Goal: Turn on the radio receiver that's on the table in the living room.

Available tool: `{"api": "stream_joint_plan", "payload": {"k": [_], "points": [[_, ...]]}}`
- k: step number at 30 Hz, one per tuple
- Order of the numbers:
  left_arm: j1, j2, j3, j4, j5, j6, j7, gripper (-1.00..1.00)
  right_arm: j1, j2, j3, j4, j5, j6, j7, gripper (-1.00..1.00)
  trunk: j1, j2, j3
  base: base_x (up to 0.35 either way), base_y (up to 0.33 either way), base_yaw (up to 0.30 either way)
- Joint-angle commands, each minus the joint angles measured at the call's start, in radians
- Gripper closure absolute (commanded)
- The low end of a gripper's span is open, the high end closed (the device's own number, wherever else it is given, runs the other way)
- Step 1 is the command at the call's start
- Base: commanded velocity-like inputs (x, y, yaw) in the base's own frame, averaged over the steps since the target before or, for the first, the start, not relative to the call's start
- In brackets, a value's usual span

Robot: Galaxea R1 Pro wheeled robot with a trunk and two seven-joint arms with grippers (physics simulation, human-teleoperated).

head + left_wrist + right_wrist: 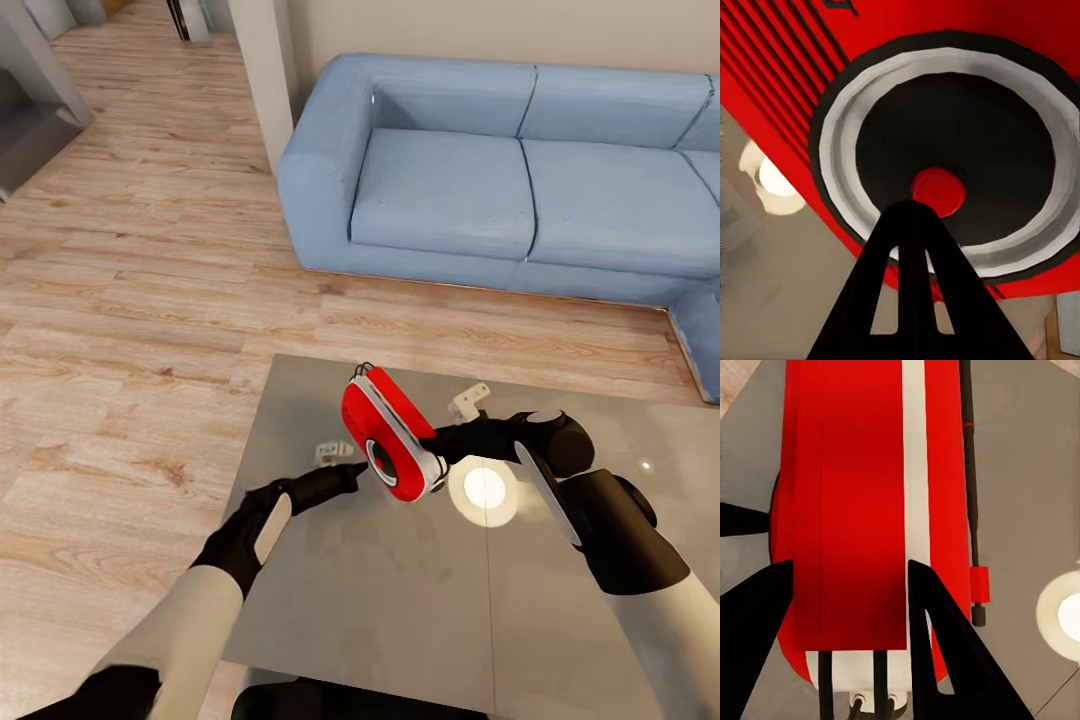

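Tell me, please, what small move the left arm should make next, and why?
Probably ease the left gripper forward onto the round dial: its closed fingertips point at the dial's red centre, while the right gripper holds the radio receiver above the table.

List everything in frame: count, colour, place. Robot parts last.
radio receiver: 1, red with white band, held tilted above the table
table: 1, glossy grey-brown, in front of the robot
small white pieces: 2, on the table, either side of the radio
sofa: 1, blue sectional, beyond the table
floor: light wood planks
left gripper: 1, black, fingers together, tip at the radio's round dial
right gripper: 1, black, clamped on the radio's end
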State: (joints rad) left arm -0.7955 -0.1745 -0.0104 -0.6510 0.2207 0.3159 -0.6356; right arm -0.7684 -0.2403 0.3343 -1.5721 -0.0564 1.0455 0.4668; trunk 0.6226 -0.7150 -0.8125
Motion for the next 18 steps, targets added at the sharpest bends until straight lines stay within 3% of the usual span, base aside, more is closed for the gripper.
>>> {"api": "stream_joint_plan", "payload": {"k": [1,18], "points": [[0.0,0.0,0.0,0.006,0.0,-0.002,0.0,1.0,0.0,0.0,0.0,0.0,-0.011,0.002,0.0,1.0,0.0,0.0,0.0,0.0,0.0,0.0],[-0.01,0.0,-0.012,0.02,0.01,-0.049,0.001,1.0,0.0,0.012,0.001,0.0,-0.013,0.002,0.001,1.0,0.0,0.0,0.0,0.0,0.0,0.0]]}}
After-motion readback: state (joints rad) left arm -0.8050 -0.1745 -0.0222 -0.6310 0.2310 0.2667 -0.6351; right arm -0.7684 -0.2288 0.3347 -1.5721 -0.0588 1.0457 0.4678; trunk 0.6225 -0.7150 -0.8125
